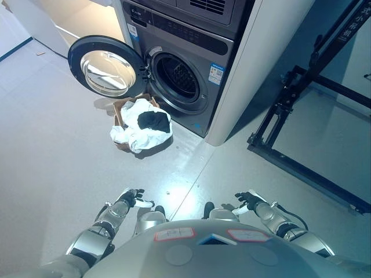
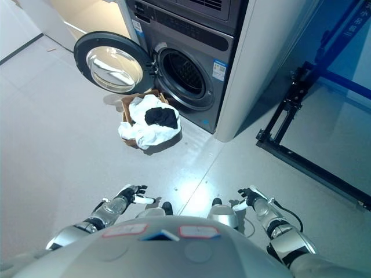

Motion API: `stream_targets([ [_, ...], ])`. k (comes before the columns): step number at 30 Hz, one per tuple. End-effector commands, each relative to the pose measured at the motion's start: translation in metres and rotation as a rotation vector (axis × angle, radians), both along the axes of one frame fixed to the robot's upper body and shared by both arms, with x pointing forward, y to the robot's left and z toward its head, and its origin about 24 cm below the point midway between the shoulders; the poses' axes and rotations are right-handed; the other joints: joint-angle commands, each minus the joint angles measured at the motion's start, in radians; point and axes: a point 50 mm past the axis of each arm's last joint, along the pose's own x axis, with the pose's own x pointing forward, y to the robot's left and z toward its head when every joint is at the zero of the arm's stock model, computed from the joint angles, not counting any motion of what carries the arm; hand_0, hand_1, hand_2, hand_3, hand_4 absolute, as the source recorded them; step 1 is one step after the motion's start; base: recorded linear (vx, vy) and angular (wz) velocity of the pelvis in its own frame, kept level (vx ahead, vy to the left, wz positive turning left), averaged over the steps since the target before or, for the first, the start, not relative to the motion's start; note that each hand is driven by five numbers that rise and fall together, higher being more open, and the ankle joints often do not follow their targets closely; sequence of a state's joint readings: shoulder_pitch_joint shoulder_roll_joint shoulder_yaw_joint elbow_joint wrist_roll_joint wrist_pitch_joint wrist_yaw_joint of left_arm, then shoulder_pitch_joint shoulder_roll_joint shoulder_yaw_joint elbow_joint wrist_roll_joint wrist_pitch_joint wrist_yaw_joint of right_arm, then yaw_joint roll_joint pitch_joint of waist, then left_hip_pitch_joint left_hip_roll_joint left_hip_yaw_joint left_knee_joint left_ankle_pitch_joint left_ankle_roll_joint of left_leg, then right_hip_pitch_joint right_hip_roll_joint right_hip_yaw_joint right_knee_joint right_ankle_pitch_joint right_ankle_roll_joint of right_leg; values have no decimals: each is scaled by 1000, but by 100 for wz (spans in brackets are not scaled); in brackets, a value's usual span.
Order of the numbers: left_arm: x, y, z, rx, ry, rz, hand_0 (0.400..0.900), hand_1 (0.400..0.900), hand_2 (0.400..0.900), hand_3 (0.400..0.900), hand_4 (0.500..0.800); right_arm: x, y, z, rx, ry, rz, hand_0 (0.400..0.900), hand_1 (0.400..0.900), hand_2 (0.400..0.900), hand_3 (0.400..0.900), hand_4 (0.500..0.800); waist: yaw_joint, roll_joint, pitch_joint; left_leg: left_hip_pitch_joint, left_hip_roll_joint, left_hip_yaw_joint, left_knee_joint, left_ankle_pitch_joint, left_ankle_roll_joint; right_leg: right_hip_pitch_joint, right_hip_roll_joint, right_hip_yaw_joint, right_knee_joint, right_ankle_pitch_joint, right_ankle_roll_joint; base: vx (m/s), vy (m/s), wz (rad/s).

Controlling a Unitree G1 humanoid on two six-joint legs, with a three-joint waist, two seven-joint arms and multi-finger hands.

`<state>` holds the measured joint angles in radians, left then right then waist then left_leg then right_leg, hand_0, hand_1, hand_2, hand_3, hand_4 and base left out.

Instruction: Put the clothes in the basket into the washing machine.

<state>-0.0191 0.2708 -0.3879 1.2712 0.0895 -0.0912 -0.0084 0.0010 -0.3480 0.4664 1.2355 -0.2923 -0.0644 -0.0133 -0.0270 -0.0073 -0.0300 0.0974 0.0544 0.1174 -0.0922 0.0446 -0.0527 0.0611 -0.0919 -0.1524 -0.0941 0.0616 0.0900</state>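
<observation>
I was at the approach step: my left hand (image 1: 132, 197) and right hand (image 1: 248, 201) hung relaxed, holding nothing. The basket (image 1: 121, 108) of clothes (image 1: 141, 124) sat well ahead of them, just beside the open washing machine (image 1: 181, 76). Next, I judged, walk closer and reach down.

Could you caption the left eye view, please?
Brown basket of white and black clothes beside open grey washing machine.

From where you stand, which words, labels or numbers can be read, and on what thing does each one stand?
None can be read.
Blue sticker on the washer: print too small.
Label on the washer's upper left corner: blurred.
White characters on the black frame: too blurred.
</observation>
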Motion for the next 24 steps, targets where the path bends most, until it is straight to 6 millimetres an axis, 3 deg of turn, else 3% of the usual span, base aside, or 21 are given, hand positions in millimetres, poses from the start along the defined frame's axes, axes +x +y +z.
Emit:
stream_targets([
  [1,33,6,9,16,-85,-5,900,900,900,900,800,17,0,3,-1,-32,-18,900,900,900,900,800,6,-24,-11,0,-67,-26,5,-71,29,9,28,32,7,-6,25,0,0,0],
  [14,32,10,10,26,-81,3,900,900,900,900,800,20,0,4,1,-42,-18,900,900,900,900,800,9,-29,-3,-9,-74,-22,5,-76,34,0,20,29,7,-2,31,2,2,-1],
  [24,43,17,15,45,-124,15,900,900,900,900,800,33,-1,8,0,-80,-17,900,900,900,900,800,21,-29,30,-43,-94,-29,16,-70,67,-67,0,49,95,-8,39,-18,46,-5],
])
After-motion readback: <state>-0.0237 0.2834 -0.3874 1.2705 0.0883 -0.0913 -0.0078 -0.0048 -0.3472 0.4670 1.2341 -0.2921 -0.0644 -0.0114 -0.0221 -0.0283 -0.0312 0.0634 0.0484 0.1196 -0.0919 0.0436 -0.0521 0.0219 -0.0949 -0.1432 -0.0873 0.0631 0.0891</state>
